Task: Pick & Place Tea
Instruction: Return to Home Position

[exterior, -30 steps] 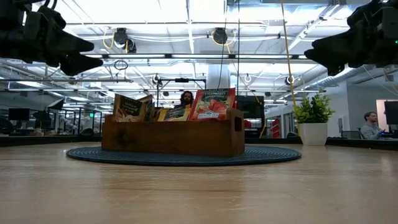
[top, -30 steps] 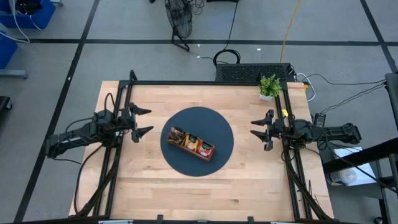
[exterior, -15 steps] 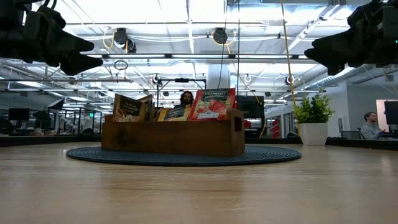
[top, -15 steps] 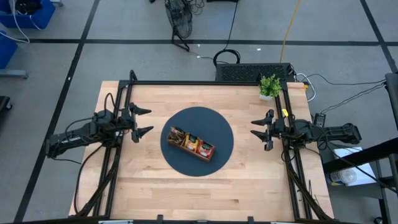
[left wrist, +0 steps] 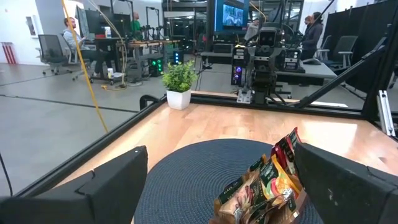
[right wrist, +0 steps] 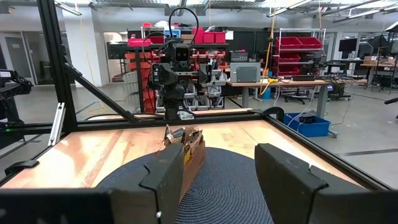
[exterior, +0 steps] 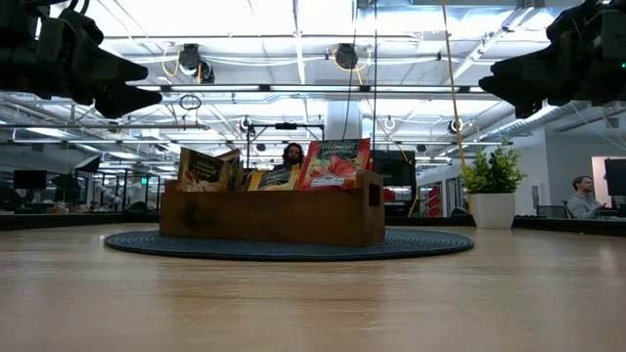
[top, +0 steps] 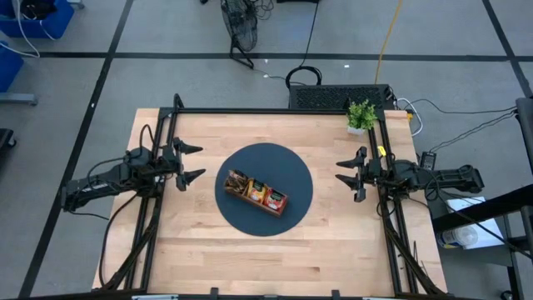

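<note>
The tabletop (top: pixel 208 258) is carrying a round dark mat (top: pixel 266 158) at its middle. The left pincer (top: pixel 201 162) and right pincer (top: pixel 338 172) are hovering at opposite sides of the mat, the left spread wide, the right part open, both empty. A wooden tray (exterior: pixel 274 215) is sitting on the mat, and the tea sachets (exterior: pixel 335 163) are standing upright inside its compartments.

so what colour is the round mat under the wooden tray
Dark blue-grey mat, clearest in the high view.
</note>
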